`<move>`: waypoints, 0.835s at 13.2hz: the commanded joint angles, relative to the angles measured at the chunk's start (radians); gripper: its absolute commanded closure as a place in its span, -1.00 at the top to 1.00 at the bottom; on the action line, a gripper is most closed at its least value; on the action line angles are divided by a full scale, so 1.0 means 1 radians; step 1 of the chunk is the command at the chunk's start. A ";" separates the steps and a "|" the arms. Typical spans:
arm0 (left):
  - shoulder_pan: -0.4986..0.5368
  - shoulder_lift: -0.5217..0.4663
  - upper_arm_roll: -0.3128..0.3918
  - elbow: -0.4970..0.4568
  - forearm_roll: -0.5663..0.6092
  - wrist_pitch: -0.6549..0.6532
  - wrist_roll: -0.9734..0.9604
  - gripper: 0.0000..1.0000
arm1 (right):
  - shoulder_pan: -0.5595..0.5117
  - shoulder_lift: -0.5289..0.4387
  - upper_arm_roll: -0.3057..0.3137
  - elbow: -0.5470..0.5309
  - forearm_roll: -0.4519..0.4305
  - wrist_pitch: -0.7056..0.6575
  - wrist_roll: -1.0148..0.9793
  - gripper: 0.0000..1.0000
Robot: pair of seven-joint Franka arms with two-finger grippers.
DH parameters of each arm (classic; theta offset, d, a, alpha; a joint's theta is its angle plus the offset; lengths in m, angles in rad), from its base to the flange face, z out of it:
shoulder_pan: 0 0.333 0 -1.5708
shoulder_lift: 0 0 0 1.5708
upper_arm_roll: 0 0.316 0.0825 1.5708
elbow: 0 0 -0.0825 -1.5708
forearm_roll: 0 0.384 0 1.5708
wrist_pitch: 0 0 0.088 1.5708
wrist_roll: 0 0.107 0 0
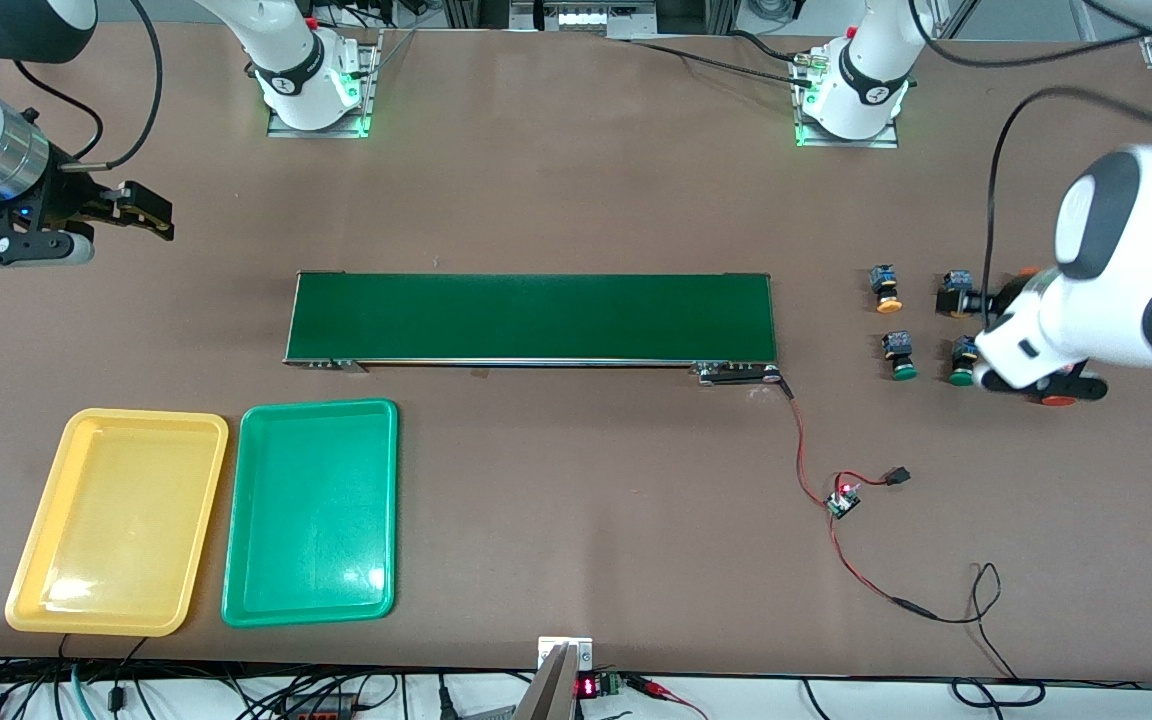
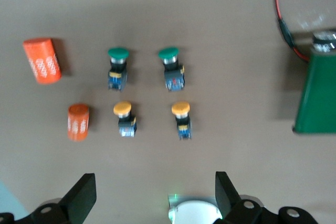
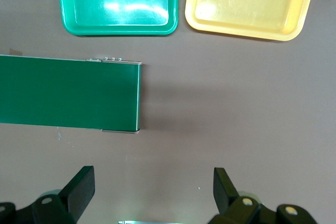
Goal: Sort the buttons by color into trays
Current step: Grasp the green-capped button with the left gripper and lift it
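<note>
Four buttons stand in a small block at the left arm's end of the table. Two have orange-yellow caps (image 2: pixel 124 118) (image 2: pixel 181 119) and two have green caps (image 2: pixel 118 66) (image 2: pixel 170 66). From the front I see one orange-yellow button (image 1: pixel 886 285) and one green button (image 1: pixel 901 355) in full; the left arm partly covers the other two. My left gripper (image 2: pixel 155 192) hangs open above the table beside them, touching none. The yellow tray (image 1: pixel 116 520) and green tray (image 1: pixel 311 510) lie side by side, both bare. My right gripper (image 1: pixel 141 215) hovers open and holds nothing.
A long dark green conveyor belt (image 1: pixel 531 318) crosses the middle of the table. Two orange cylinders (image 2: pixel 42 60) (image 2: pixel 77 121) lie beside the buttons. Red and black wires with a small board (image 1: pixel 844 500) trail from the belt's end toward the front edge.
</note>
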 commanded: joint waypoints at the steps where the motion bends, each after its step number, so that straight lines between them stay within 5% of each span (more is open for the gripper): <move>1: 0.049 -0.035 -0.010 -0.190 0.009 0.225 -0.002 1.00 | 0.001 -0.043 -0.002 -0.040 0.008 0.020 0.020 1.00; 8: 0.084 -0.058 -0.009 -0.702 0.011 1.039 -0.007 1.00 | -0.006 -0.024 -0.005 0.015 0.008 -0.043 0.046 1.00; 11: 0.086 -0.011 -0.009 -0.718 0.011 1.103 -0.010 1.00 | -0.003 -0.017 -0.014 0.021 0.008 -0.042 0.053 1.00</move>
